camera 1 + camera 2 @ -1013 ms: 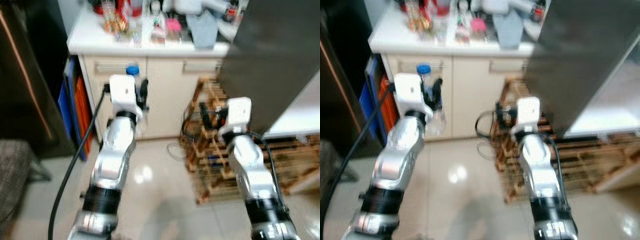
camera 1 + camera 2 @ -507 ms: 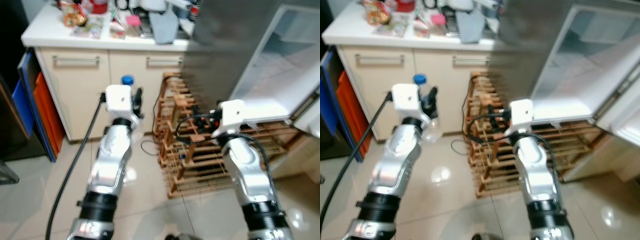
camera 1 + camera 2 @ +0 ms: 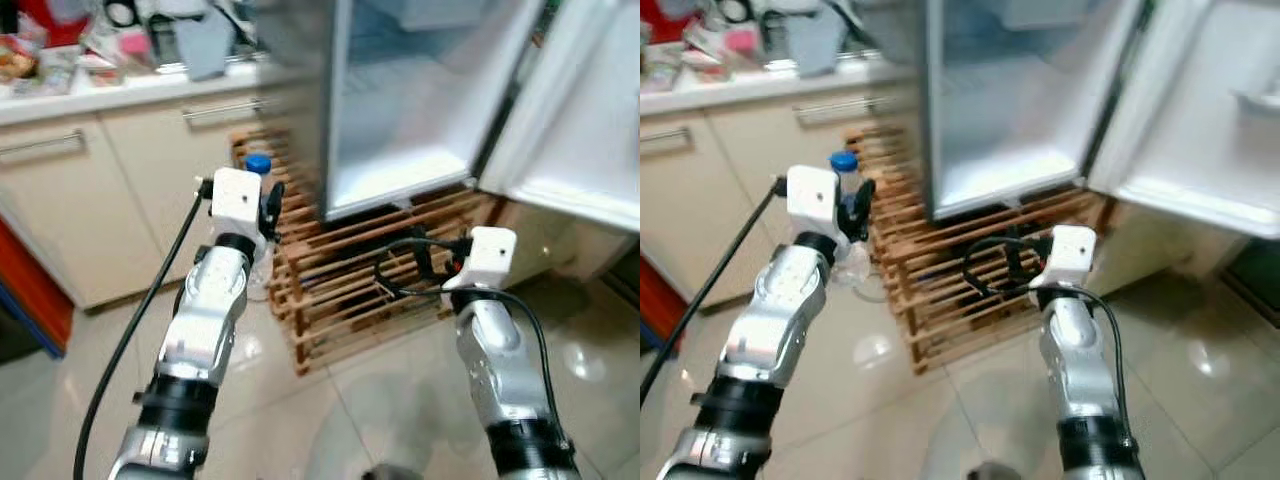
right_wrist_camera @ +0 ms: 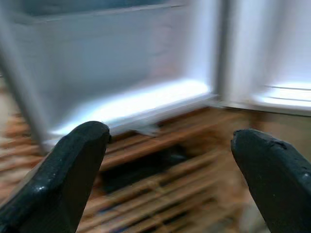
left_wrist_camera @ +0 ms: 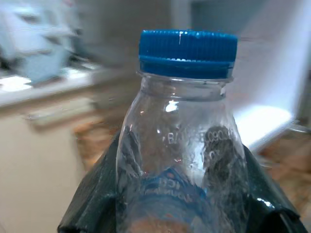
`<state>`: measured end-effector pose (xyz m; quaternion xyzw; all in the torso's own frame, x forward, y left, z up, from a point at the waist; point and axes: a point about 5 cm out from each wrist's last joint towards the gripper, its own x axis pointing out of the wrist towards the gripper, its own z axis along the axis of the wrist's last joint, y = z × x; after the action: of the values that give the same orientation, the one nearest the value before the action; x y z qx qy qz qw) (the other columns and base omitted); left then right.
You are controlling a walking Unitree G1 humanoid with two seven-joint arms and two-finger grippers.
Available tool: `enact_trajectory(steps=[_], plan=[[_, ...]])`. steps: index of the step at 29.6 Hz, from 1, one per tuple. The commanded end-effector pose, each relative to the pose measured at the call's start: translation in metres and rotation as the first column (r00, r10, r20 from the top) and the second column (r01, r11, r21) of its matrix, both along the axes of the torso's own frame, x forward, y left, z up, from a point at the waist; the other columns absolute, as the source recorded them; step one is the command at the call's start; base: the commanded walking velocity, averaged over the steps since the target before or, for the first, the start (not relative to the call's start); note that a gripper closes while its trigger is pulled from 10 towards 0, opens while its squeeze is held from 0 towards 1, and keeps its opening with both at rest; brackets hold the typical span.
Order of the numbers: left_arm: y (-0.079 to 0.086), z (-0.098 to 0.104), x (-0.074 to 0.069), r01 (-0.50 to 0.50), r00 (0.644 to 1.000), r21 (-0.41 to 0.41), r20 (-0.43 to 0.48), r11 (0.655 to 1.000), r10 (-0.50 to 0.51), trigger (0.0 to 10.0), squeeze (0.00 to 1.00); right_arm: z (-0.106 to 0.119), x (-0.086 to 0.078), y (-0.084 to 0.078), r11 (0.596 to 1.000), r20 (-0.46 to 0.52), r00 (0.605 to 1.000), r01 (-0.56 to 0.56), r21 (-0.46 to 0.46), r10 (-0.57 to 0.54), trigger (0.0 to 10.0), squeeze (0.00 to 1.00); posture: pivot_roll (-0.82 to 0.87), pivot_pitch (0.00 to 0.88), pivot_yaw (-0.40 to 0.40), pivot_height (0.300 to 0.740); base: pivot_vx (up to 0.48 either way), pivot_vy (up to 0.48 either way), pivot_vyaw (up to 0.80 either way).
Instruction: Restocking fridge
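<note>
The left gripper (image 5: pixel 180 194) is clenched around the body of a clear plastic bottle (image 5: pixel 182 160) with a blue cap (image 5: pixel 188 52); judged light, thin-walled and slick, it is best gripped at mid-body as it is, firmly but without crushing. The right gripper (image 4: pixel 170 160) is spread wide and empty, aimed at the open fridge (image 3: pixel 400 110) above the wooden pallet (image 3: pixel 340 290). Compared with a second ago, the camera has swung from the counter (image 3: pixel 110 85) to the fridge, now directly ahead of the bottle.
</note>
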<state>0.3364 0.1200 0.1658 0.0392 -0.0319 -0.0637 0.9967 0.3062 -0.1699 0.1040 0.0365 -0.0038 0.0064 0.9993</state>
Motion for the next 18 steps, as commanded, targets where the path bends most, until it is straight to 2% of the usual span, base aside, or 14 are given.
enact_trajectory(steps=[1,4,7,8,14,18], plan=[[-0.007,0.003,0.002,0.050,0.998,-0.023,0.025,0.998,-0.049,10.0,0.00,0.005,0.002,-0.002,1.000,0.023,1.000,0.012,-0.017,-0.011,10.0,0.16,-0.09,0.000,0.037,0.740,0.000,0.000,-0.77],[-0.011,-0.002,0.004,0.075,0.997,-0.068,0.016,0.995,-0.074,10.0,0.00,0.007,0.003,-0.002,0.999,0.031,1.000,-0.001,-0.044,0.002,10.0,0.16,-0.10,0.000,0.019,0.740,0.000,0.000,-0.77],[-0.009,-0.014,0.007,0.036,0.998,-0.199,-0.043,0.979,-0.046,10.0,0.00,0.006,0.003,-0.002,0.997,0.028,0.999,-0.016,-0.073,0.018,10.0,0.16,-0.08,0.000,-0.006,0.740,0.212,0.000,-0.26],[-0.010,-0.016,0.007,0.033,0.998,-0.217,-0.048,0.976,-0.044,10.0,0.00,0.006,0.004,0.000,0.996,0.026,0.999,-0.026,-0.086,0.028,10.0,0.15,-0.07,0.000,-0.014,0.740,0.345,0.000,0.00],[-0.014,-0.014,0.007,0.078,0.997,-0.188,0.004,0.979,-0.079,10.0,0.00,0.010,0.011,0.011,0.992,0.043,0.996,-0.072,-0.100,0.076,10.0,0.14,-0.07,0.000,-0.022,0.740,0.442,0.000,0.00],[-0.017,-0.005,0.012,0.103,0.994,-0.178,0.040,0.979,-0.098,10.0,0.00,0.014,0.013,0.018,0.988,0.060,0.992,-0.102,-0.114,0.110,10.0,0.14,-0.07,0.000,-0.019,0.740,0.480,0.000,0.00]])
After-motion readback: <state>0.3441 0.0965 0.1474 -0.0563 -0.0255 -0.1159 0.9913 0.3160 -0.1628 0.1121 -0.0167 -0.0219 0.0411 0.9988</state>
